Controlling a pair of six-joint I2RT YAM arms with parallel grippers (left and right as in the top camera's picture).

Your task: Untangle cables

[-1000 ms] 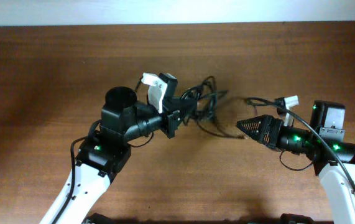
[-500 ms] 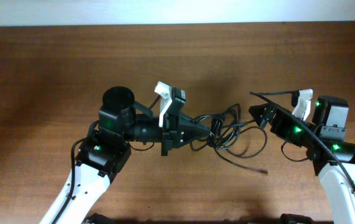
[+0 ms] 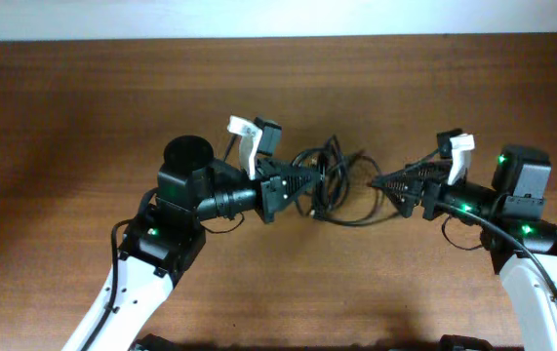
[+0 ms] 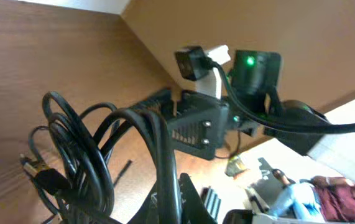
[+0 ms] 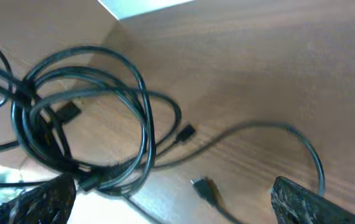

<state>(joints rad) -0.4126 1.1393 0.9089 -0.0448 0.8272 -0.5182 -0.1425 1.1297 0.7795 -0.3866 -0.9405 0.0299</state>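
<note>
**Well, cable knot sits right between the two arms**

So the cables (image 3: 330, 175) are bunched into a loopy tangle about mid-table (image 3: 63, 117), in the gap between the two grippers, which point at each other from either side.

The left gripper (image 3: 313, 183) is pinched tight on the tangle. In its wrist view the black strands (image 4: 90, 162) loop up from between its fingers, and one plug with a gold tip (image 4: 37, 169) hangs off the left side of the bunch.

The right gripper (image 3: 376, 181) has its jaws spread wide and nothing in them. Its tip is just beside the right edge of the loops, but I can't tell from above if it's actually touching a strand. From its own camera both fingers sit at the bottom corners, well apart. The coil (image 5: 143, 124) hangs up left, one single strand (image 5: 301, 140) curves away to the right, and two small plugs (image 5: 186, 132) (image 5: 202, 185) hang loose above the wood.
</note>
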